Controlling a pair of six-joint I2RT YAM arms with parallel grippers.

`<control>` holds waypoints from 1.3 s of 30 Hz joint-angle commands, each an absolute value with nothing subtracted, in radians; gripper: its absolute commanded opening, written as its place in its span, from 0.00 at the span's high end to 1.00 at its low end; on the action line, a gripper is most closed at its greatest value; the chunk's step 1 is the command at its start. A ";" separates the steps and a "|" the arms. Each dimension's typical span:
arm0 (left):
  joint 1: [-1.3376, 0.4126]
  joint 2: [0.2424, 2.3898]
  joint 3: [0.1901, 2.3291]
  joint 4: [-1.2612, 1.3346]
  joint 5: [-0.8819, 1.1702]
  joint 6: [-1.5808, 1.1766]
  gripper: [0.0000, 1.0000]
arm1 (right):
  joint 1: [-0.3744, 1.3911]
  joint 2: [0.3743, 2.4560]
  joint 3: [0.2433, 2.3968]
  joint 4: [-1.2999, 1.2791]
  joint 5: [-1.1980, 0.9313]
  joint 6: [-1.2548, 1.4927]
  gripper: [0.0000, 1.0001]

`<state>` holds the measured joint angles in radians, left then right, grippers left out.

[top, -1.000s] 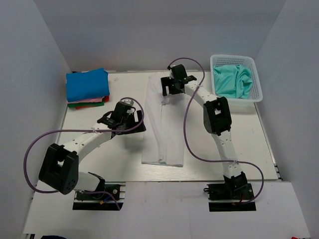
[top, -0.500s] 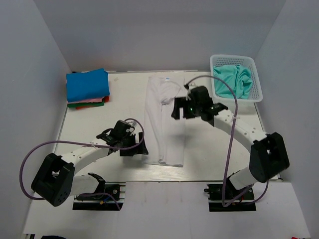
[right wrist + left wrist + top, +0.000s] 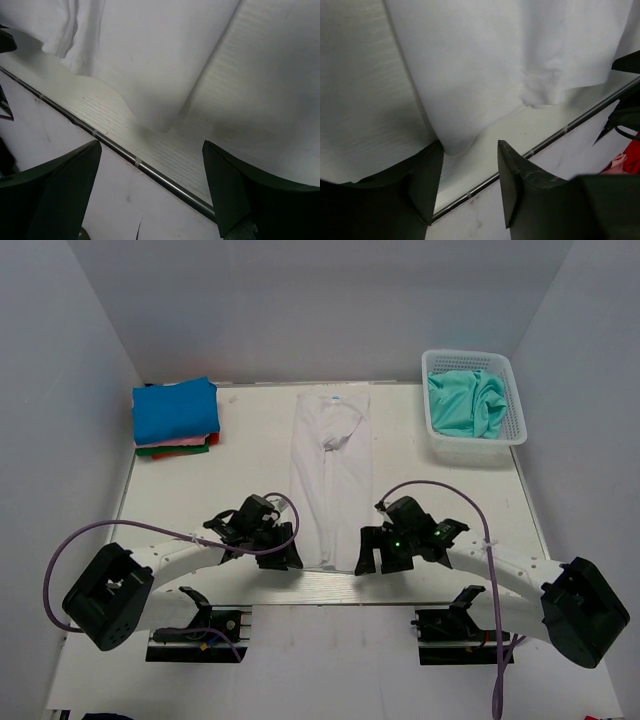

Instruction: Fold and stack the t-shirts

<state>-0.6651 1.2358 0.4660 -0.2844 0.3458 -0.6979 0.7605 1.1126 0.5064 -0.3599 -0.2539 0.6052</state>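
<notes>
A white t-shirt [image 3: 330, 480], folded lengthwise into a long strip, lies flat down the middle of the table. My left gripper [image 3: 287, 554] is open at its near left hem corner. In the left wrist view [image 3: 470, 170] that corner of the white t-shirt [image 3: 485, 65] lies between the fingers, close to the left one. My right gripper [image 3: 369, 560] is open at the near right hem corner. In the right wrist view [image 3: 150, 175] its wide-apart fingers straddle the corner of the white t-shirt [image 3: 160, 55]. Neither gripper holds cloth.
A stack of folded t-shirts, blue on top [image 3: 176, 410] with pink, red and green under it, sits at the back left. A white lattice basket [image 3: 470, 358] at the back right holds a teal t-shirt [image 3: 465, 402]. The table's near metal edge [image 3: 165, 180] runs just below both grippers.
Both arms have swung toward the near edge. The right gripper came from the collar end to the near right hem corner. The left gripper came from the shirt's left side to the near left corner.
</notes>
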 commanded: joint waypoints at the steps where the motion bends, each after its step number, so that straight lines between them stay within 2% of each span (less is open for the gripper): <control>1: -0.687 1.276 0.431 -0.343 0.279 -0.725 0.44 | 0.782 1.130 0.477 -0.301 -0.279 0.667 0.13; 8: -0.698 1.275 0.431 -0.359 0.201 -0.753 0.54 | 0.796 1.274 0.532 -0.265 -0.207 0.643 0.18; 11: -0.698 1.299 0.452 -0.359 0.172 -0.753 0.64 | 0.798 1.324 0.577 -0.299 -0.193 0.609 0.33; 12: -0.698 1.311 0.453 -0.359 0.163 -0.753 0.68 | 0.796 1.330 0.580 -0.288 -0.204 0.606 0.49; 13: -0.698 1.312 0.463 -0.359 0.163 -0.753 0.73 | 0.796 1.335 0.581 -0.287 -0.206 0.604 0.59; 14: -0.698 1.312 0.463 -0.359 0.163 -0.753 0.89 | 0.795 1.336 0.586 -0.293 -0.190 0.597 0.66; 15: -0.698 1.312 0.474 -0.359 0.163 -0.753 1.00 | 0.793 1.335 0.586 -0.299 -0.178 0.597 0.74; 16: -0.698 1.312 0.474 -0.359 0.163 -0.753 1.00 | 0.795 1.333 0.595 -0.305 -0.167 0.598 0.92; 18: -0.698 1.283 0.494 -0.335 0.163 -0.740 1.00 | 0.796 1.322 0.603 -0.313 -0.134 0.594 1.00; 24: -0.698 1.221 0.572 -0.334 0.184 -0.716 1.00 | 0.793 1.296 0.693 -0.354 -0.104 0.554 1.00; 30: -0.678 1.267 0.682 -0.324 0.181 -0.683 1.00 | 0.781 1.313 0.837 -0.422 0.067 0.557 1.00; 35: -0.667 1.409 0.911 -0.419 -0.036 -0.664 1.00 | 0.744 1.394 0.984 -0.465 0.244 0.557 1.00; 39: -0.646 1.514 1.084 -0.485 -0.150 -0.652 1.00 | 0.698 1.472 1.080 -0.471 0.279 0.522 1.00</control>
<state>-0.6678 1.4857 0.9890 -0.4274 -0.0074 -0.6792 0.7284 1.4338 1.0111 -0.4412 0.1841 0.5514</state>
